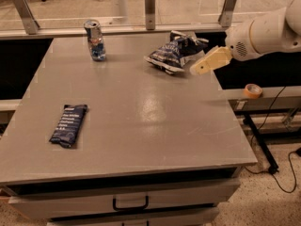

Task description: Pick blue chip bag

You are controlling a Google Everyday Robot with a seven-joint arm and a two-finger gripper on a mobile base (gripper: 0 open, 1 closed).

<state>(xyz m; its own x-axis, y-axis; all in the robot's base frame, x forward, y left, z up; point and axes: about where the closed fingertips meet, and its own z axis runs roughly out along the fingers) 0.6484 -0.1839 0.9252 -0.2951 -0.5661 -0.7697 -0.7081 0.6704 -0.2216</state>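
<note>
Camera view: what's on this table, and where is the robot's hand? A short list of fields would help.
Table: grey top, drawer under the front edge
Blue chip bag: crumpled, lying near the far right corner
Gripper: low at the bag's right side, very close; contact unclear
Drink can: upright, far left
Dark packet: flat, near left

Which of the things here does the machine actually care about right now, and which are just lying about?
For the job:
blue chip bag, crumpled, at the far right of the table
pincer, just to the bag's right

Just lying about:
drink can, far left
flat dark packet, near left
orange tape roll, on a ledge beside the table
</note>
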